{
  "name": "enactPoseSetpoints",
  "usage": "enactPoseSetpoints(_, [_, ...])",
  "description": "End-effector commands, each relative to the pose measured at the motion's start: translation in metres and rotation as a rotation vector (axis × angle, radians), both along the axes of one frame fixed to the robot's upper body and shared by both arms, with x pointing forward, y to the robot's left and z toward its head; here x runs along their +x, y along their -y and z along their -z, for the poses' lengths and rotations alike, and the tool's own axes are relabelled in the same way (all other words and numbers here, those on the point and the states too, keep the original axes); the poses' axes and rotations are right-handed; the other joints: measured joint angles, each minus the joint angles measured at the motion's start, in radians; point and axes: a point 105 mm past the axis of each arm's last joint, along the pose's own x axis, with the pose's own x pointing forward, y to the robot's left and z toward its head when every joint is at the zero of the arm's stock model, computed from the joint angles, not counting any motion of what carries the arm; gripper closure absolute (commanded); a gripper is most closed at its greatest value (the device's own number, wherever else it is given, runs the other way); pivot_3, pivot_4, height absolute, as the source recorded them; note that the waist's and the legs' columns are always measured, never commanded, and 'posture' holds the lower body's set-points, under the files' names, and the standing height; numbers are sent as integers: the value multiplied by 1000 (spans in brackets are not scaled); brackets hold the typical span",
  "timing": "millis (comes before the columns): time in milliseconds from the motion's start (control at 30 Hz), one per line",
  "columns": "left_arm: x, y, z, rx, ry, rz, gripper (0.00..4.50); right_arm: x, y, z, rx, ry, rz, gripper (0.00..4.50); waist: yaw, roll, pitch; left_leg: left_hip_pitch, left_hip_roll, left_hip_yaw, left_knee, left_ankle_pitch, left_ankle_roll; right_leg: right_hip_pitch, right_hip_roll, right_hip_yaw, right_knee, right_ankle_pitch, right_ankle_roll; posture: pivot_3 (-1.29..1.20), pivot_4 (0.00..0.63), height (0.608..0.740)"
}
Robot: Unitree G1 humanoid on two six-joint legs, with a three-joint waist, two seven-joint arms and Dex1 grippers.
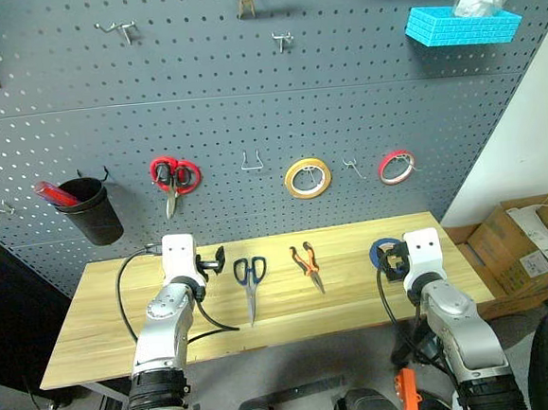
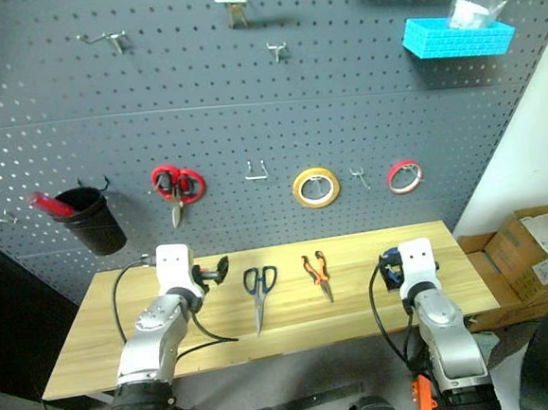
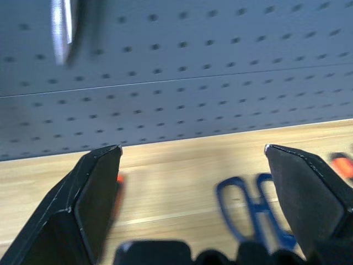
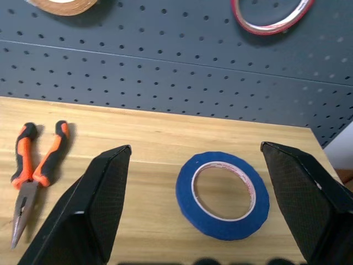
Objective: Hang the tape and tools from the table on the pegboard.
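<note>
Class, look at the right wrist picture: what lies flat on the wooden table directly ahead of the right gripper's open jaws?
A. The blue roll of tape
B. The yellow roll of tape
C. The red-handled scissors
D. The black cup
A: the blue roll of tape lies flat on the table between and ahead of the open jaws of the right gripper, with the pliers off to one side.

A blue ring-shaped roll of tape [image 4: 223,195] lies flat on the light wooden table [image 4: 138,149] between the right gripper's [image 4: 207,182] wide-spread black fingers [image 4: 96,204]; orange-and-black-handled pliers [image 4: 34,171] lie at left.
</note>
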Motion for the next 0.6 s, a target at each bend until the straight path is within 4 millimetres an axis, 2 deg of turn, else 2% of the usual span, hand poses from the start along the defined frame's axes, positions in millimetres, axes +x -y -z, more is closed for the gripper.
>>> enactPoseSetpoints(33, [5, 43, -30, -129, 73, 191, 41, 3, -7, -17, 26, 35, -71, 439, 0, 0, 0, 0, 0, 0, 0, 0, 0, 0, 0, 0, 0, 0, 0, 77, 0, 740])
enactPoseSetpoints(167, [-4, 112, -51, -354, 18, 500, 41, 11, -17, -13, -4, -49, -224, 439, -2, 0, 1, 0, 0, 0, 1, 0, 0, 0, 0, 0, 0, 0, 0, 66, 17, 740])
enactPoseSetpoints(267, [-17, 155, -50, -421, -80, 691, 41, 20, -18, -7, -64, -113, -332, 439, -3, 1, 5, 0, -1, 0, 3, 0, 0, 1, 0, 0, 0, 0, 0, 59, 59, 740])
enactPoseSetpoints(433, [-33, 189, -39, -468, -192, 845, 41, 32, -8, 7, -162, -190, -431, 439, -9, 5, 30, 2, -1, -2, 2, 0, 1, 2, 1, 1, -1, 0, 0, 41, 143, 740])
enactPoseSetpoints(600, [-36, 206, -25, -457, -251, 858, 41, 43, 3, 18, -176, -251, -458, 439, -12, 10, 82, -1, 0, -2, 2, -2, 5, -1, 4, 4, 1, 0, 0, 30, 201, 740])
